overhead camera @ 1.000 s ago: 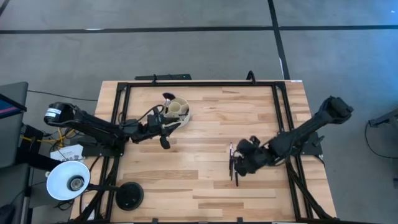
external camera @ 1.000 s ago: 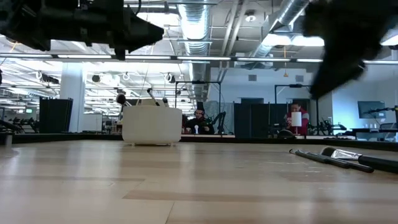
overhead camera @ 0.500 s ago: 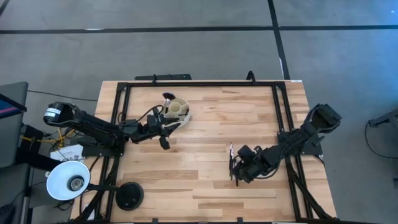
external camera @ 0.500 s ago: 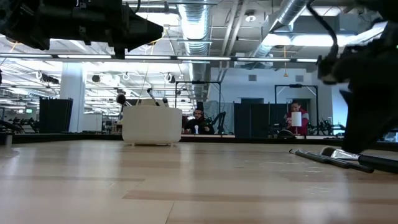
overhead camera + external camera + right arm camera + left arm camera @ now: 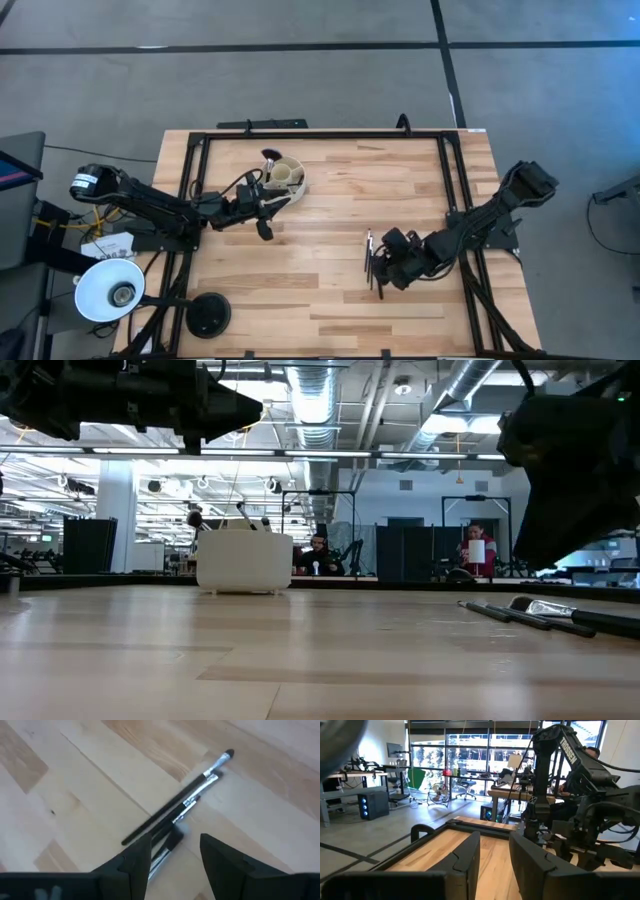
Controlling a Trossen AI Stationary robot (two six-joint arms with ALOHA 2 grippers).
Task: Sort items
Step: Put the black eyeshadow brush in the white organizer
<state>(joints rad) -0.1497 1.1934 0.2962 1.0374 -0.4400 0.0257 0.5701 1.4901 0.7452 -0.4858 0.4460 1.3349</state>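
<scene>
Thin dark-handled makeup brushes lie bunched on the wood surface just ahead of the right pincer, which has dropped low, parted and empty, likely lining up a pick.

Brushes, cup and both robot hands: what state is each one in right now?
Brushes on the table: lying flat in a loose bundle, not held.
Cream cup: upright, with brushes standing in it.
Right gripper: open, empty, hanging over the loose brushes.
Left gripper: open, empty, beside the cup.
</scene>
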